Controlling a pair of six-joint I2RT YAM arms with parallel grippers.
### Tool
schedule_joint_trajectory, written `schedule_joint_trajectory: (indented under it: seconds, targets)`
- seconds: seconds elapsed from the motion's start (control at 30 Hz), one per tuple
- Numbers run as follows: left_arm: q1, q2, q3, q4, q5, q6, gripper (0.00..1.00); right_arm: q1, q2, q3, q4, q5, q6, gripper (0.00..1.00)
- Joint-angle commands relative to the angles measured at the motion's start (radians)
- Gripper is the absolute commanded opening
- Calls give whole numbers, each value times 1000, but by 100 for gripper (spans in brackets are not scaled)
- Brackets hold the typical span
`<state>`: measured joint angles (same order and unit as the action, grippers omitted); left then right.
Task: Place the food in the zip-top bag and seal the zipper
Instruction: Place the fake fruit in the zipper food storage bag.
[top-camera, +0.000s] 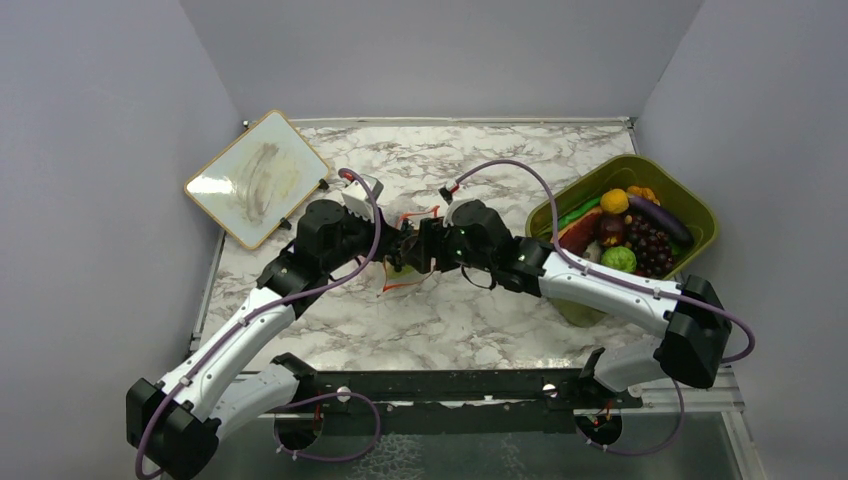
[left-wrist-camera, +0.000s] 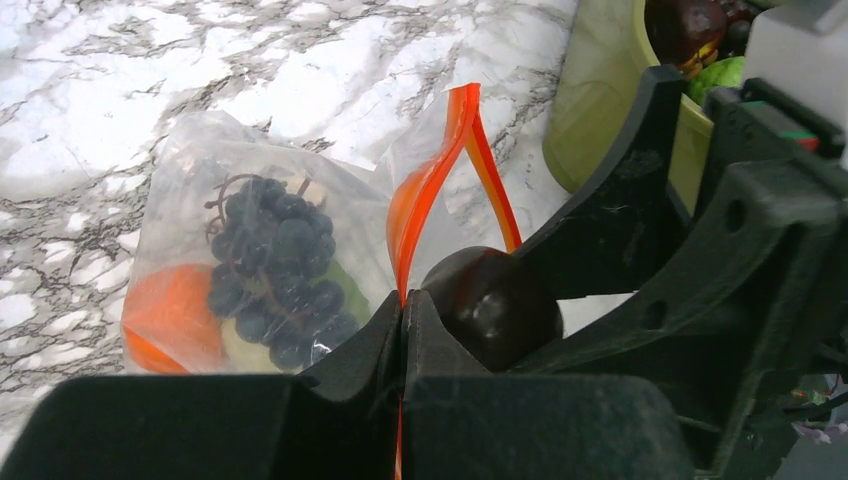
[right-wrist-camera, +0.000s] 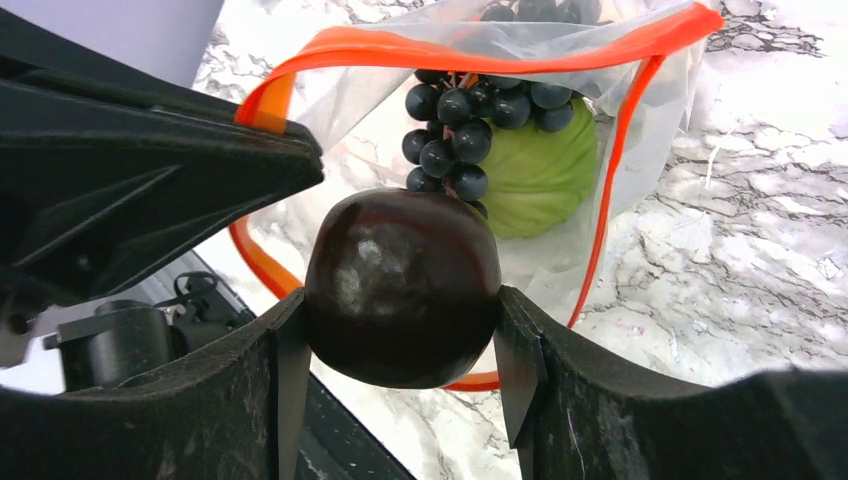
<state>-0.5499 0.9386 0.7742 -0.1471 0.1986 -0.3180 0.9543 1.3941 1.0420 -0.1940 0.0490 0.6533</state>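
The left gripper (left-wrist-camera: 402, 310) pinches the zipper (left-wrist-camera: 440, 170), holding the zip-top bag (left-wrist-camera: 200, 170) open mid-table. The grapes (left-wrist-camera: 280, 265), orange piece (left-wrist-camera: 165, 310) and green ball (right-wrist-camera: 540, 170) are inside. The right gripper (right-wrist-camera: 400, 340) clamps the brown round piece (right-wrist-camera: 400, 285) at its mouth. At right, the olive bin (top-camera: 670, 183) holds more food; sealing remains.

Both arms lean in toward the middle of the tabletop. The left arm (top-camera: 240, 330) climbs from the near-left corner with its elbow bent and its wrist pointing at the right edge. The right arm (top-camera: 600, 285) comes off the near-right corner and stretches low toward the left edge, so the two wrists end up nose to nose. The left gripper (left-wrist-camera: 403, 305) has its jaws pressed flat together, pinching the zipper (left-wrist-camera: 440, 170). The right gripper (right-wrist-camera: 400, 330) sits partway apart, clamped on the brown round piece (right-wrist-camera: 400, 285).
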Motion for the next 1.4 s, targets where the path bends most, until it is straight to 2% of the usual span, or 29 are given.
schedule_joint_trajectory:
  seconds: [0.0,0.37,0.73,1.0,1.2,1.37]
  targets:
    - [-1,-36,47,3,47,-33,0,17,24,34,-17,103,-15,40]
    - [-1,-46,30,1,31,-30,0,16,60,63,-136,247,-6,46]
    - [-1,-50,29,-7,26,-21,0,16,78,96,-145,200,6,58]
    - [-1,-49,22,-8,16,-13,0,17,34,105,-165,192,7,68]
    - [-1,-48,21,-8,16,-12,0,17,2,114,-192,178,10,70]
    - [-1,-45,19,-9,10,-4,0,17,-37,120,-200,134,-9,67]
